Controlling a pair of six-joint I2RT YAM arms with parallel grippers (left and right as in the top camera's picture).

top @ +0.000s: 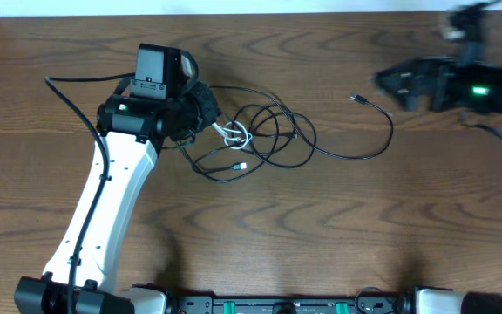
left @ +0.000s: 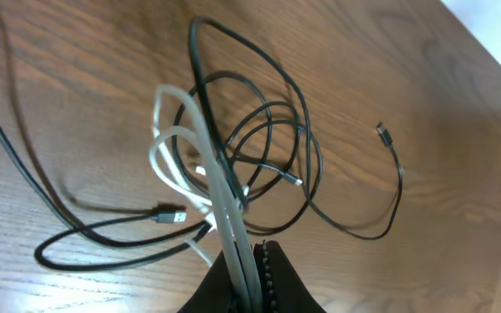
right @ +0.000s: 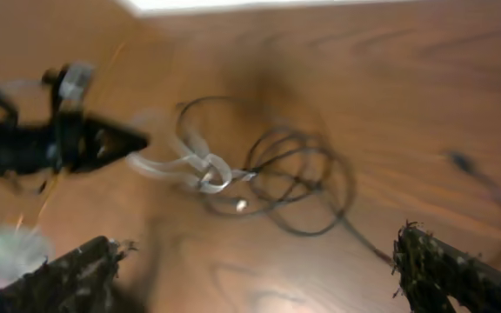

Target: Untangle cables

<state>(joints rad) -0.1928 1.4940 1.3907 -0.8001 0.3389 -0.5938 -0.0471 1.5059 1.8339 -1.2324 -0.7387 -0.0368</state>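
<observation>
The left gripper (left: pixel 250 254), left of the tabletop's (top: pixel 338 227) centre, is pressed together on the white cable (left: pixel 223 204). The right gripper (top: pixel 395 85), fingers spread wide, hovers near the far right corner, apart from the cables (top: pixel 260 135). There is one white cable; the black cables (top: pixel 391 126) seem to number two. The tangle's long axis runs left to right, with a black tail trailing rightward.

Dark wood-grain table (top: pixel 321 235), pale far edge
</observation>
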